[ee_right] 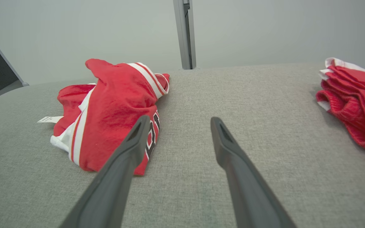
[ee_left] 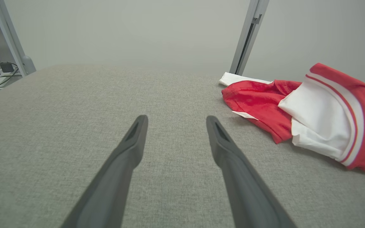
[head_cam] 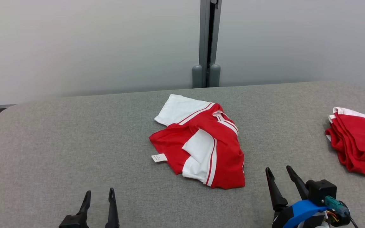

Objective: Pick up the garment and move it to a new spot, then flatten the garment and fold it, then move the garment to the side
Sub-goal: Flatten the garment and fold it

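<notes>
Right gripper (head_cam: 278, 172), jaws apart and empty, stands nearer the crumpled garment (head_cam: 201, 142), lying just ahead-left at the surface's (head_cam: 74, 142) middle; left gripper (head_cam: 100, 193), likewise apart, farther off.

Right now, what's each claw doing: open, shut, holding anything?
Left claw: open, holding nothing.
Right claw: open, holding nothing, beside the crumpled red shirt.

Two red-and-white cloth items lie on one grey table (head_cam: 59, 142): one crumpled garment (head_cam: 201, 142) at the centre of the head view and one folded pile (head_cam: 360, 142) at its right edge. How many pieces the pile holds cannot be told. One white label (head_cam: 159, 157) lies beside the garment. There are two grippers, the left gripper (head_cam: 100, 190) at lower left and the right gripper (head_cam: 278, 167) at lower right, each with two dark fingers (head_cam: 274, 190). One grey post (head_cam: 208, 38) stands at top centre.
</notes>
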Tool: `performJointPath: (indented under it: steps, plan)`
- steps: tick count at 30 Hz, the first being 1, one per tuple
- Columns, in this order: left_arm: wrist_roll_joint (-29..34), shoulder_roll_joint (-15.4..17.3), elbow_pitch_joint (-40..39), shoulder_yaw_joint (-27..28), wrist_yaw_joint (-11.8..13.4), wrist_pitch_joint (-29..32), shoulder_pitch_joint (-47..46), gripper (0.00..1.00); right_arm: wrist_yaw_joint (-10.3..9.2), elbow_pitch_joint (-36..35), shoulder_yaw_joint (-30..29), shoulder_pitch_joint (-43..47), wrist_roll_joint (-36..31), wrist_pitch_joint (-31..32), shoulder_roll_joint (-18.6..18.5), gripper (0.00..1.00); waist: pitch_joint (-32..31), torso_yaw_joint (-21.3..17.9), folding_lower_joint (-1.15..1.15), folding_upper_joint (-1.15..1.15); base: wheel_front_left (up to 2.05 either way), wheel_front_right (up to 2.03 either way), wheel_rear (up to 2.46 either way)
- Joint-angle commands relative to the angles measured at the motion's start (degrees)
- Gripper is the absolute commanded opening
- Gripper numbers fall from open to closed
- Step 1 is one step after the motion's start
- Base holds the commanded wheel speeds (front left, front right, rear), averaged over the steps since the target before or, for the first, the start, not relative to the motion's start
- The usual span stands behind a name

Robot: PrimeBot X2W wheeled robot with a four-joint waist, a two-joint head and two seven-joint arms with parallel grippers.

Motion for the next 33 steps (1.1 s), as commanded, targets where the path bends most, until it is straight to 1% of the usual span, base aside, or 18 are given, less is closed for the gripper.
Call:
performJointPath:
  steps: [1, 5, 10, 14, 18, 23, 28, 30, 33]
  plan:
    - [0.7, -0.2, 0.2, 0.5, -0.7, -0.1, 0.0, 1.00, 0.00, 0.0, 0.2, 0.4, 0.5, 0.0, 0.0, 1.00, -0.1, 0.0, 0.01, 0.00, 0.00, 0.00, 0.00]
    - [1.6, -0.7, 0.8, 1.1, -1.9, -0.1, -1.1, 1.00, 0.00, -0.1, 0.4, 0.1, 0.5, 0.0, 0.0, 1.00, 0.0, 0.0, 0.01, 0.00, 0.00, 0.00, 0.00]
    - [1.6, -0.9, 1.5, 1.2, -2.6, -0.1, -1.4, 1.00, 0.00, -0.1, 1.4, -0.5, 0.2, 0.0, 0.0, 1.00, 0.3, 0.1, 0.01, 0.00, 0.00, 0.00, 0.00]
    - [-0.2, -1.0, 1.9, -0.1, -2.7, -0.1, -1.6, 1.00, 0.00, -0.6, 4.3, -3.2, 0.1, 0.0, 0.0, 1.00, 1.0, 0.7, 0.01, 0.00, 0.00, 0.00, 0.00]
    - [-1.5, -0.9, 2.8, -1.7, -2.6, -0.1, -2.2, 1.00, 0.00, 0.1, 9.9, -7.4, 0.6, 0.0, 0.0, 1.00, 1.7, 2.3, 0.01, 0.00, 0.00, 0.00, 0.00]
    - [-2.9, -1.0, 3.5, -3.5, -2.6, -0.1, -3.3, 1.00, 0.00, 3.9, 18.1, -14.1, 3.2, 0.1, 0.0, 1.00, 3.1, 5.0, 0.01, 0.00, 0.00, 0.00, 0.00]
    - [-4.4, -0.9, 3.9, -5.5, -2.4, -0.1, -4.3, 1.00, -0.01, 9.7, 24.8, -19.1, 3.9, 2.8, 0.0, 1.00, 4.9, 8.1, 0.01, 0.00, 0.00, 0.00, 0.00]
    - [-4.9, -0.9, 4.0, -6.2, -2.4, -0.1, -4.4, 1.00, -0.01, 12.6, 26.2, -20.1, 3.1, 3.7, -0.3, 1.00, 5.7, 9.1, 0.01, 0.00, 0.00, 0.00, 0.00]
    - [-5.4, -0.9, 4.6, -7.1, -1.9, -0.2, -4.9, 1.00, -0.01, 17.2, 26.1, -20.8, 1.6, 3.9, -1.2, 1.00, 6.8, 10.4, 0.01, 0.00, 0.00, 0.00, 0.00]
